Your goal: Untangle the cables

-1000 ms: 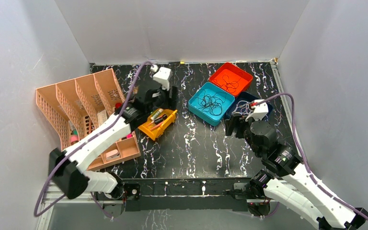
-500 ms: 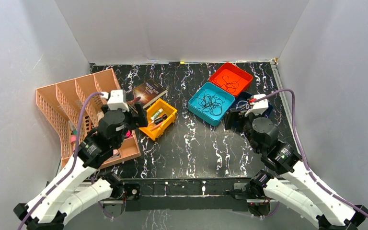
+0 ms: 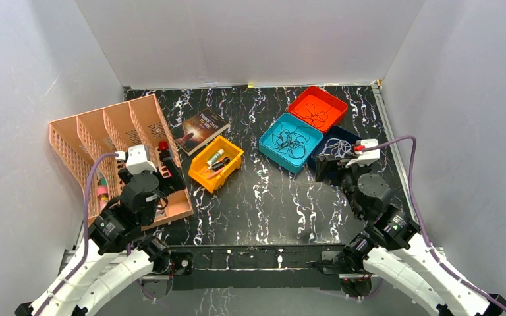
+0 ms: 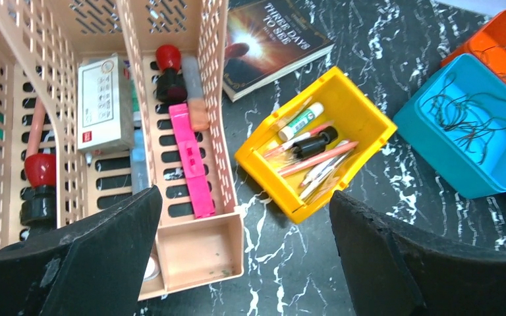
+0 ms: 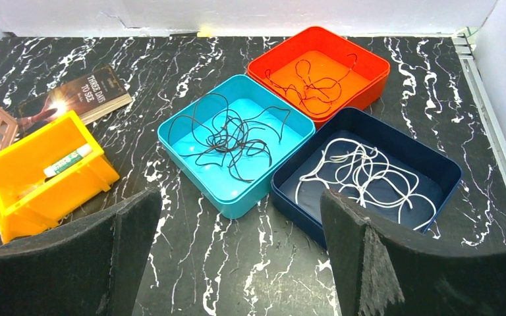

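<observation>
Hovering over the peach rack [image 4: 201, 79], the left fingers [image 4: 99, 250] are spread wide with nothing in them. Yellow bin [image 4: 267, 174] next, then the cables [image 5: 230, 141]: dark tangles in the teal tray [image 5: 237, 204] and orange tray [image 5: 369, 85], pale ones in the navy tray [image 5: 293, 207]. The right fingers [image 5: 395, 263] gape empty well above the tabletop [image 5: 237, 276].

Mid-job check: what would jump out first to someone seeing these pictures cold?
Three bright trays at the far right: a teal tray with tangled dark cables, an orange tray behind it with a few dark loops, and a navy tray beside them with white cables. On the left, a peach slotted organiser full of small items and a yellow bin of pens stand out against the black marbled table.
</observation>
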Available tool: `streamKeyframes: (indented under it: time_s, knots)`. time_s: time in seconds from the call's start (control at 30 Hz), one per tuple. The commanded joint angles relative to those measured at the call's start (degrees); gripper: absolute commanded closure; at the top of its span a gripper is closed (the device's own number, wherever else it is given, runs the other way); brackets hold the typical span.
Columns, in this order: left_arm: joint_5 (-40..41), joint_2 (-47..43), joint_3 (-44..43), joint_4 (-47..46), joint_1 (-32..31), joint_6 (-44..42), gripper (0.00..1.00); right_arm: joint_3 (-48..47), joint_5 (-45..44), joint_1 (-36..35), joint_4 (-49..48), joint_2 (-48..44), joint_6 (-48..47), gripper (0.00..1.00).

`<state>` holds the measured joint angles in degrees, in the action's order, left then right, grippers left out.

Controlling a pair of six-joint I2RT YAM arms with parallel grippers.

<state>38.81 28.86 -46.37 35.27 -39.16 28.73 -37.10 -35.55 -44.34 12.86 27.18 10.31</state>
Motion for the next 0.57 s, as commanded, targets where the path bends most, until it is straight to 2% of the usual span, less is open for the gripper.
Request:
streamKeyframes:
  time_s: [0.0, 0.53]
  knots:
    - [2.91, -1.63, 1.3, 3.57, 0.13, 2.61, 0.02, 1.1, -1.82, 0.03, -3.2, -1.5, 0.17, 0.02]
    - [3.38, -0.98, 1.46, 2.91, 0.13, 1.61, 0.02, 2.75, -2.07, 0.01, -1.79, -2.29, 1.38, 0.02]
